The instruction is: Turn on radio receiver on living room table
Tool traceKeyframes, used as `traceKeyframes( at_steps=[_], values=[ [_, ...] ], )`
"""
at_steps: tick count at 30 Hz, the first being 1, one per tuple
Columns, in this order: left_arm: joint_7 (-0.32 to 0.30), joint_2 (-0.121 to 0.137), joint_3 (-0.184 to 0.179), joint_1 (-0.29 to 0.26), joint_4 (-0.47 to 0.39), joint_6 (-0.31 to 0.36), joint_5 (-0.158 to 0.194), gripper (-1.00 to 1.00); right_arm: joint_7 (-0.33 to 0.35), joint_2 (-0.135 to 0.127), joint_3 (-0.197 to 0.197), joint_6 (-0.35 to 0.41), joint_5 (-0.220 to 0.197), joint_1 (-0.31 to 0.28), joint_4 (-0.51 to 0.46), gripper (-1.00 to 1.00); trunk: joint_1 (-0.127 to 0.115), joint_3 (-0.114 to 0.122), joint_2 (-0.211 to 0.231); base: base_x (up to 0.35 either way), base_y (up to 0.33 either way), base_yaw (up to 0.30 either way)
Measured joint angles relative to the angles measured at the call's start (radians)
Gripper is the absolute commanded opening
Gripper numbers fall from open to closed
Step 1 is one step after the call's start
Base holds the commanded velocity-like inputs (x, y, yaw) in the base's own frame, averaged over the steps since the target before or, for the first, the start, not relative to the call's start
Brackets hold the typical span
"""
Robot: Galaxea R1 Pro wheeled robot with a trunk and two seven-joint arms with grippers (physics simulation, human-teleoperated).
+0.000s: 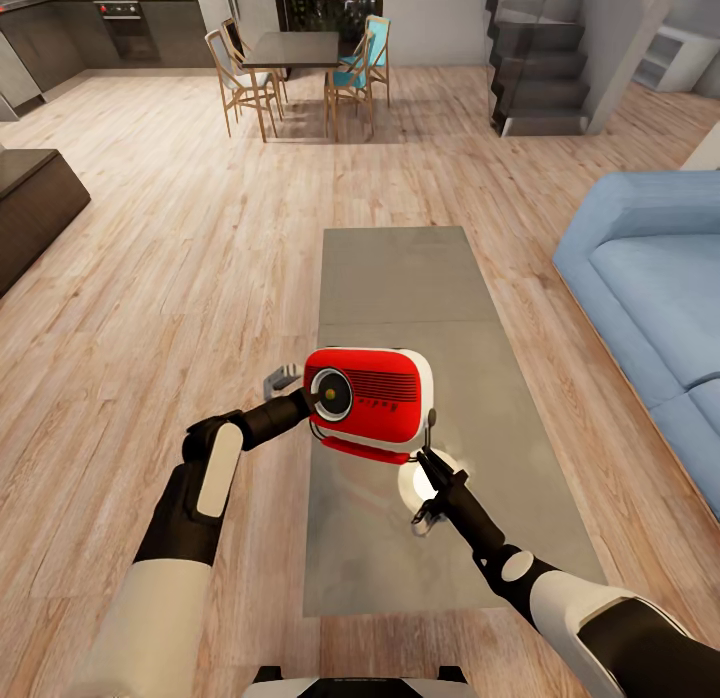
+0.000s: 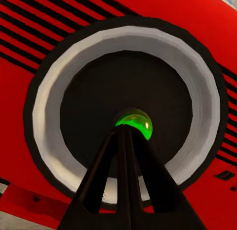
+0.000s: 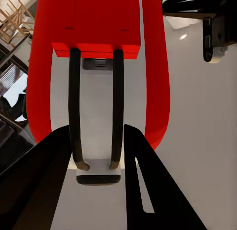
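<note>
Right hand (image 1: 432, 456) is gripping the radio (image 1: 368, 398) by its thin handle, lifting it above the desk (image 1: 400, 278); left hand (image 2: 127, 136), fingers together, is pressing the dial's green button (image 2: 134, 122). Right wrist view: handle (image 3: 95, 106) running between fingers; the radio is looking light, rigid, glossy.

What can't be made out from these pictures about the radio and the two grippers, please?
- Head view: the small marks under the grille of the radio are too small to read.
- Head view: the left gripper tip hides part of the radio's dial.
- Left wrist view: the fingers cover part of the dial; contact with it cannot be told.
- Right wrist view: the handle lies between the right gripper fingers; a firm grip cannot be told.
</note>
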Motion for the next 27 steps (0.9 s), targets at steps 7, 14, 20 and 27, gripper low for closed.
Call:
traceKeyframes(
  at_steps=[7, 14, 20, 27],
  values=[
    [0.0, 0.0, 0.0, -0.011, 0.035, -0.002, 0.0, -1.0, 0.0, 0.0, 0.0, 0.0, 0.0, 0.0, 0.0, -1.0, 0.0, 0.0, 0.0, 0.0, 0.0, 0.0],
    [-0.008, 0.0, 0.0, -0.014, 0.041, -0.002, 0.007, -1.0, 0.0, 0.0, 0.001, 0.0, -0.003, 0.004, 0.0, -1.0, 0.0, 0.0, 0.0, 0.0, 0.0, 0.0],
    [-0.019, 0.001, 0.0, -0.014, 0.034, -0.006, 0.002, -1.0, 0.0, -0.001, 0.0, -0.001, -0.01, 0.005, 0.0, -1.0, 0.0, 0.0, 0.0, 0.0, 0.0, 0.0],
    [-0.018, 0.014, 0.012, -0.014, 0.03, -0.007, 0.003, -1.0, 0.0, -0.006, -0.005, -0.001, -0.017, 0.005, -0.001, -1.0, 0.0, 0.0, 0.0, 0.0, 0.0, 0.0]
  ],
)
